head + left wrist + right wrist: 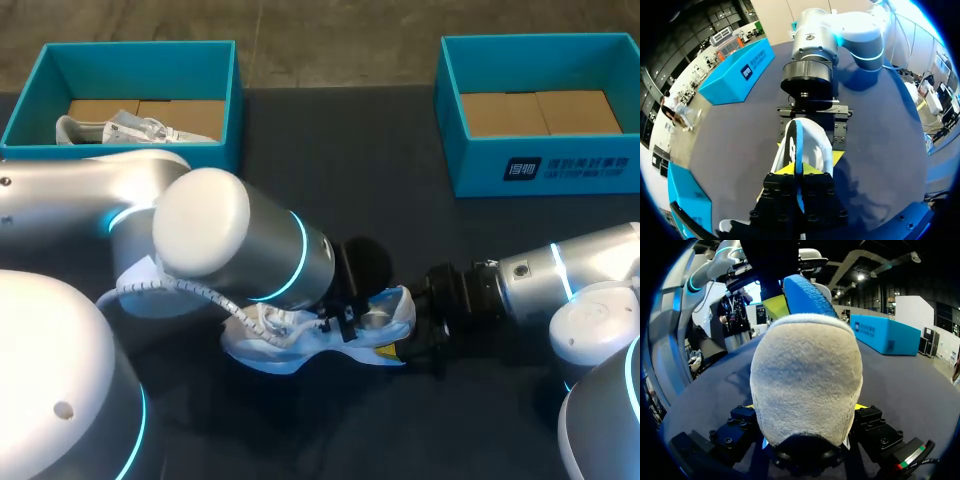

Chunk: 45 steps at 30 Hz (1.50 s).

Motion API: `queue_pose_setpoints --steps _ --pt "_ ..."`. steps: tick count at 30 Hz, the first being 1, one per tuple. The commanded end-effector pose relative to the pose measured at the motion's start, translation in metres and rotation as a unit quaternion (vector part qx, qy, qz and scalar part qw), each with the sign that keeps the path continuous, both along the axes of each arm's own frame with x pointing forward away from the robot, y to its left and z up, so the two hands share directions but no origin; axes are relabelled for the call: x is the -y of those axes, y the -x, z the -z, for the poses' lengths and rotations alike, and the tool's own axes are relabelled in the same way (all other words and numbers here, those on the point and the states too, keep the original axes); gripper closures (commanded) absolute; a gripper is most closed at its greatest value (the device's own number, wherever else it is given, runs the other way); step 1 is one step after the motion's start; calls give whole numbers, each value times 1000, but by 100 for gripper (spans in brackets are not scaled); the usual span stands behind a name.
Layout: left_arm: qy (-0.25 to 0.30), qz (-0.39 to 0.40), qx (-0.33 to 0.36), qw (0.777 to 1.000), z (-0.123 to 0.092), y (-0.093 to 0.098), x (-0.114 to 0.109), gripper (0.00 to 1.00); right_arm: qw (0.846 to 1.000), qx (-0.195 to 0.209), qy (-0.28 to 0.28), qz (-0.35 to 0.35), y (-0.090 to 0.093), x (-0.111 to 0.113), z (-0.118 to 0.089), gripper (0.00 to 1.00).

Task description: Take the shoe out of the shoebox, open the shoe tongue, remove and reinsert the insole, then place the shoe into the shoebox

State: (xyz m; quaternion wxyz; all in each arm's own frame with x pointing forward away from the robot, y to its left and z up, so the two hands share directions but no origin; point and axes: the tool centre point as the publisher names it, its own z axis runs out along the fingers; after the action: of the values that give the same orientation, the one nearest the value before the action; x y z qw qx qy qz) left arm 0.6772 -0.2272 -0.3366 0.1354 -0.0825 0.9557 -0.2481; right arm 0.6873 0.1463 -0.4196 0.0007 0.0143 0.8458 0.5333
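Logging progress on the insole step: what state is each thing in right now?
shoe: out of the boxes, held at the heel
insole: partly out, standing up from the shoe
left gripper: shut on the insole
right gripper: shut on the shoe's heel
left shoebox: open, second shoe inside
right shoebox: open, cardboard floor showing
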Motion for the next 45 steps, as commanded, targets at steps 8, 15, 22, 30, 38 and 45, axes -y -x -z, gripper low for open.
queue_pose_setpoints --steps 8,15,22,30,38,45 --pt "23 3 -42 999 -13 -14 1 100 1000 0 2 0 0 -3 2 100" --pt "33 8 -67 997 -19 -18 6 100 1000 0 2 0 0 -3 2 100" --pt "26 8 -50 998 -10 -12 9 63 1000 0 2 0 0 -3 2 100" --pt "34 1 -35 999 -2 -9 5 59 1000 0 2 0 0 -3 2 100" --pt "36 -5 -34 999 6 -13 5 65 1000 0 2 0 0 -3 2 100" --pt "33 -8 -37 999 11 -17 8 66 1000 0 2 0 0 -3 2 100"
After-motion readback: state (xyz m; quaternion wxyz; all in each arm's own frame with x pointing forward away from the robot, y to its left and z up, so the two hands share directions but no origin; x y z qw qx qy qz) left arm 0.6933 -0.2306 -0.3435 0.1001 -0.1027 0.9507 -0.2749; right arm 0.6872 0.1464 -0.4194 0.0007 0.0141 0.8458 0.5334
